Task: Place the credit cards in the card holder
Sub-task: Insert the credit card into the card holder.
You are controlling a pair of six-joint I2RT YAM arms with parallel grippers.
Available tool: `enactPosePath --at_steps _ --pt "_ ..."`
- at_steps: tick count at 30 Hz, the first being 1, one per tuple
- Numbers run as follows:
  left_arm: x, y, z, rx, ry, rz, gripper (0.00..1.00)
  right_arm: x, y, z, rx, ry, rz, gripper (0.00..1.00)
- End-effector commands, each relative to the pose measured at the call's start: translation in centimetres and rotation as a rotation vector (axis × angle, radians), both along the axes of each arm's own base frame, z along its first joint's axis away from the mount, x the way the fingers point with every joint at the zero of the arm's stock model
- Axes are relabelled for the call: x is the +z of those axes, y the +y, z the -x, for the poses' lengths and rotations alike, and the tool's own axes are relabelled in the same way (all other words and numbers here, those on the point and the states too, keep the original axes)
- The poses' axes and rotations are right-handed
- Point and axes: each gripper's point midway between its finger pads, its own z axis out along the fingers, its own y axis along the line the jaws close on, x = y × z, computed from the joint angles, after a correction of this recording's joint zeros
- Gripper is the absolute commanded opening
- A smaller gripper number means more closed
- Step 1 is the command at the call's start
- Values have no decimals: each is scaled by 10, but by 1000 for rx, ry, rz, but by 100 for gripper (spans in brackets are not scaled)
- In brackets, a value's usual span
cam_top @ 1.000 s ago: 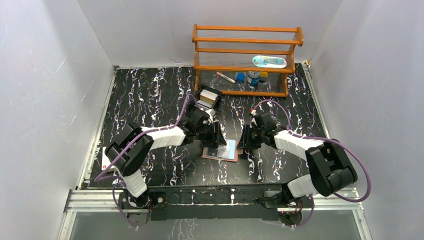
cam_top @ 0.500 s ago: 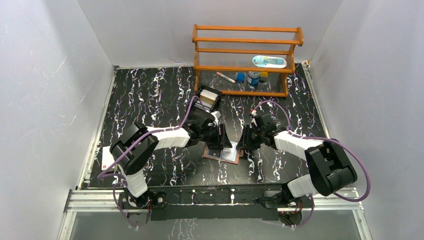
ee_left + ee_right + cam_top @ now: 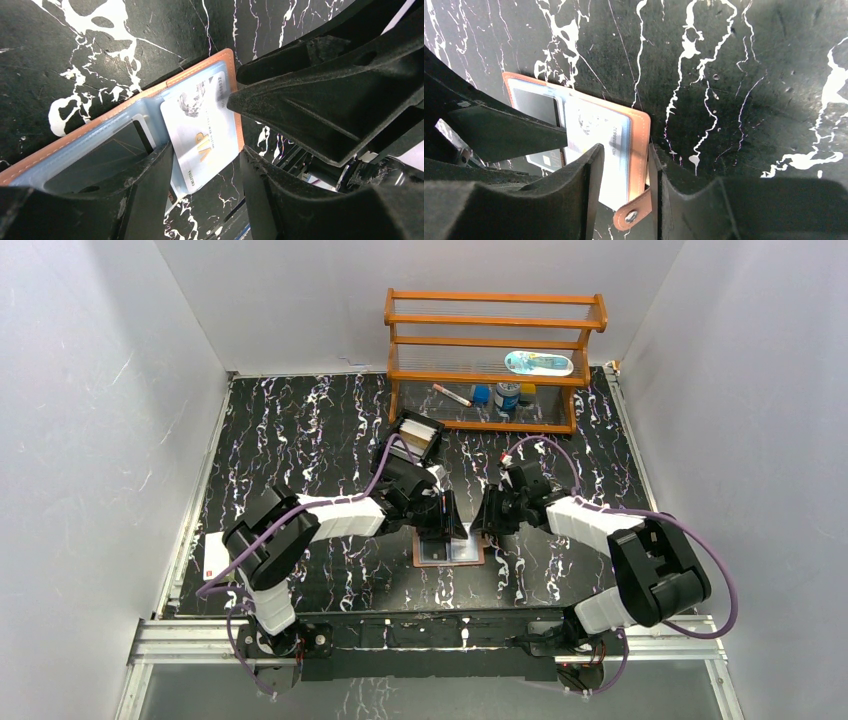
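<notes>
- Card holder (image 3: 449,551) lay open on table (image 3: 300,430), between both grippers.
- Left gripper (image 3: 206,150) clasped pale card (image 3: 205,125) by its long edges, card partly pocketed.
- Right gripper (image 3: 625,147) straddled the snap-tab edge; whether it was clamped could not be told.

Left end effector (image 3: 447,525), right end effector (image 3: 483,523) crowd card holder (image 3: 450,552); near side open.

Card holder (image 3: 449,551): far edge was hidden under left gripper (image 3: 450,525) and right gripper (image 3: 482,526) | pale card (image 3: 202,135): fine print was illegible | shelf items (image 3: 508,395): were too small to name
</notes>
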Motion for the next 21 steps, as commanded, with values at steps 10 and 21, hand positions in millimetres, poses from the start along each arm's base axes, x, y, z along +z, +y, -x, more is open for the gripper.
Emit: enactPosePath --at_steps 10,21 --pt "46 37 -20 82 -119 -40 53 57 5 -6 -75 -66 -69 55" --pt "25 95 -18 107 -129 -203 42 61 19 6 -73 -59 -96 56"
